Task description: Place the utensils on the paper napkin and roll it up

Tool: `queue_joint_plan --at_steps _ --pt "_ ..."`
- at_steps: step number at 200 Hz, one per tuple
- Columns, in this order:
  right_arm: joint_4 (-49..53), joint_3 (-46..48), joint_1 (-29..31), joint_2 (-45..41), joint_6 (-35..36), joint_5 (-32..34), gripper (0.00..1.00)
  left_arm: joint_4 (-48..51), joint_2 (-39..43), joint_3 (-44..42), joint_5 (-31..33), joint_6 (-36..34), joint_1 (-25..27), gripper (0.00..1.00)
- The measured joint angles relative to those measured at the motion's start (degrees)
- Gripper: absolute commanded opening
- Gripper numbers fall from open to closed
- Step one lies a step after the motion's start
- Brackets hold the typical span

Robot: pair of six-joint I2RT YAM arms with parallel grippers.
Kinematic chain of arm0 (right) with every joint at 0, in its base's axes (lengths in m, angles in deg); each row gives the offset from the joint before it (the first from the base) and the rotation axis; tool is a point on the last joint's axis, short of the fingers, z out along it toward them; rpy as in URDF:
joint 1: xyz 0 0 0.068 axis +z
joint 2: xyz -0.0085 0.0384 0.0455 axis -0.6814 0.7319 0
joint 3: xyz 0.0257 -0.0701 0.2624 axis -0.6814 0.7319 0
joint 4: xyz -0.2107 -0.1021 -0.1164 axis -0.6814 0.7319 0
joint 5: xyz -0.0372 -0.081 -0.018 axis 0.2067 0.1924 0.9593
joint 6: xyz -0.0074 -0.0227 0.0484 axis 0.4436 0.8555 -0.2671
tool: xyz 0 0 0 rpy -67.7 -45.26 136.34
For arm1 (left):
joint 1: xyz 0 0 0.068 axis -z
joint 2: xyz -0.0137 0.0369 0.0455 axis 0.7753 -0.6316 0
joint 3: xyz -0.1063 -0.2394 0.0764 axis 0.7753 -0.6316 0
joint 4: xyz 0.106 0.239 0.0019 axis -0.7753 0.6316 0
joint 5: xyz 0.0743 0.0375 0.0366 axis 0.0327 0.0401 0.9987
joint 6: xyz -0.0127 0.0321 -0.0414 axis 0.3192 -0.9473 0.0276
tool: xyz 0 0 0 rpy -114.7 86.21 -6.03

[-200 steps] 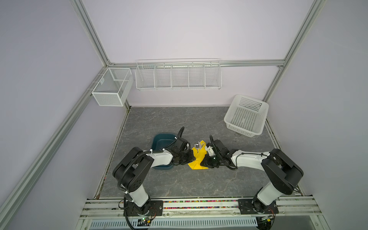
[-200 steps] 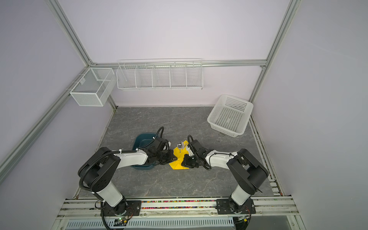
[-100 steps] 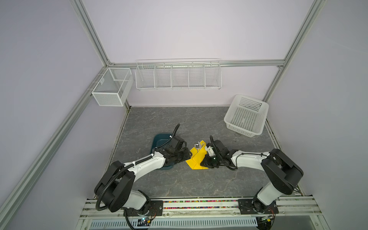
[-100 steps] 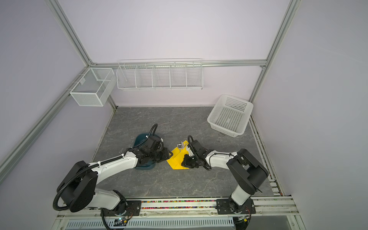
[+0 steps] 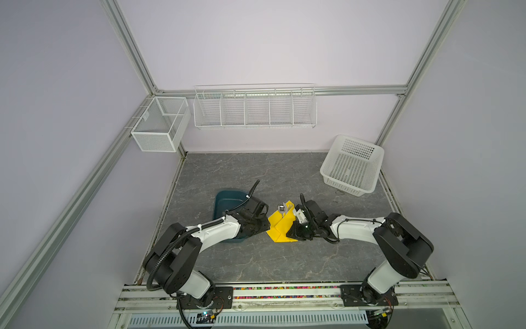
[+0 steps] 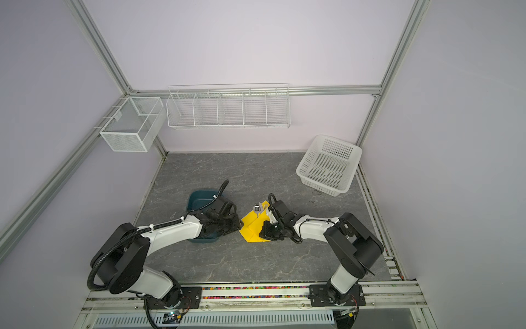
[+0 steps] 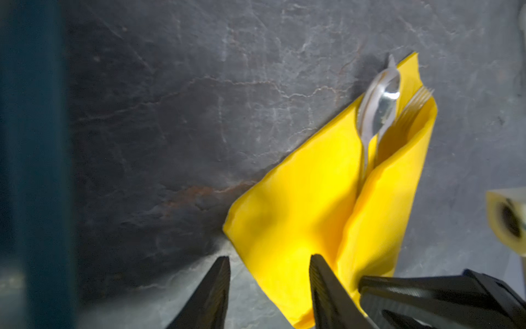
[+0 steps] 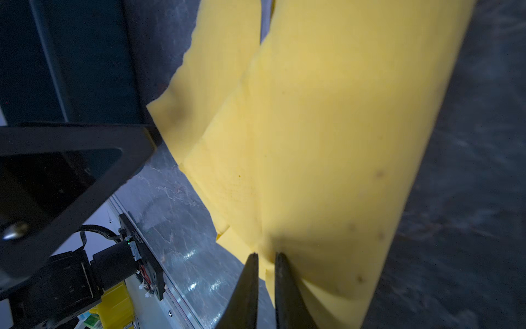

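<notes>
Status: utensils (image 7: 384, 114) were on the paper napkin (image 5: 280, 228), mid-table between the two arms, with the teal tray (image 5: 225, 199) just to its left. The placing step looked done and the roll only started. The napkin's right flap was folded over the handles. Its left half lay flat on the table (image 5: 256, 171). It was a loose wedge, not yet a tight bundle. What's left, by my read: bring the left half over, roll it, tidy it.

Right gripper (image 8: 266, 255): jaws almost closed. In its wrist view it seemed to pinch the napkin's folded flap at the near end.

Left gripper (image 7: 269, 257): jaws partway apart and empty, at the napkin's near-left corner. One finger (image 7: 327, 284) was over the paper and the other over bare table.

Counts:
- napkins: 1
- utensils seen: 2, a spoon (image 7: 381, 105) and a fork (image 7: 415, 102), heads sticking out the far end. A thin silver sliver behind the spoon may have been the knife; I couldn't confirm it.
- trays: 1
- white perforated basket (image 5: 344, 185): 1, far right
- wall wire rack (image 5: 254, 109): 1
- mesh box (image 5: 159, 125): 1
- arms: 2
</notes>
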State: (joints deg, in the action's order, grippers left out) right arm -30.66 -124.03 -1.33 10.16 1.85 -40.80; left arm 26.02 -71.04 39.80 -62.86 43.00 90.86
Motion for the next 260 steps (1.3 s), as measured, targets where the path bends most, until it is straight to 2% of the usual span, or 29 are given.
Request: queue_joint_plan --at_steps 79,224,260 --pt "0.0 0.0 0.0 0.0 0.0 0.0 0.16 6.0 0.9 0.3 5.2 0.1 0.0 0.48" --pt "0.0 0.0 0.0 0.0 0.0 0.0 0.16 -2.6 -2.9 0.9 -1.5 3.2 0.7 0.37" --pt "-0.2 0.2 0.0 -0.1 0.0 0.0 0.16 -4.8 -3.4 0.4 -1.8 4.7 0.7 0.30"
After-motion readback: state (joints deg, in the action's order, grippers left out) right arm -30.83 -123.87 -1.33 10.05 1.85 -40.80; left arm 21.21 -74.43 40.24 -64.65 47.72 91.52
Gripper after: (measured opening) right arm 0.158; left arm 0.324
